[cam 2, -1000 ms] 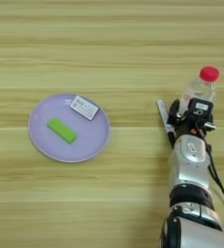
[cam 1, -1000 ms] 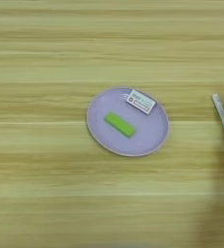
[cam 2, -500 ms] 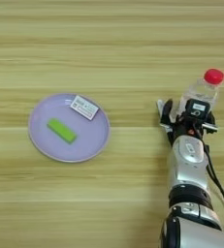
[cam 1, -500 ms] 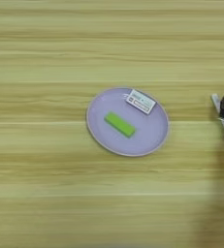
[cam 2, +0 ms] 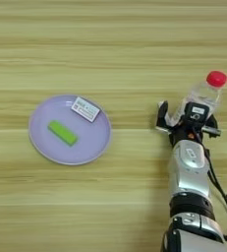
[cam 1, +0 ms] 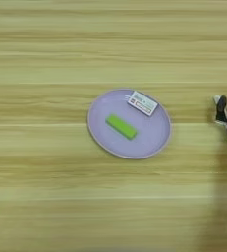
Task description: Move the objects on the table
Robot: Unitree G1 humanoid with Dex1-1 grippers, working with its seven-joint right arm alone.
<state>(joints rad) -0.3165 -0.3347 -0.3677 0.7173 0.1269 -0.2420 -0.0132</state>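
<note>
Two things sit on the lilac plate [cam 1: 101,133] in the left eye view: green block [cam 1: 121,126] near its middle, lying diagonal, and white box [cam 1: 142,103] at the upper right rim, partly over the edge. Plate rests mid-table [cam 1: 46,197]. At the far right edge only a black finger [cam 1: 221,109], a sliver of the arm and bits of a marker and the bottle show.

Right eye view shows the rest. Red-capped bottle [cam 2: 203,94] stands tilted, well right of the plate [cam 2: 41,142], cap up and to the right. Right gripper [cam 2: 184,117] is at the bottle's lower body: one black finger [cam 2: 161,117] on its left, the other side under the black wrist block, silver forearm [cam 2: 188,170] running down to the bottom edge. Fingers are wide open at the bottle, left one apart from the clear wall; the grip has just been let go.

Step in hand, as a judgement: releasing the bottle. To do it well, open the fingers clear of the body, go gently as a thin bottle will tip or roll, and back straight out before travelling so the cap end doesn't swing.

Vs 1 s ago: left finger stood closer in; now it's splayed out, apart from the bottle. Gripper has shifted a bit left and down. Plate, block, box unchanged; bottle approx. same spot.
</note>
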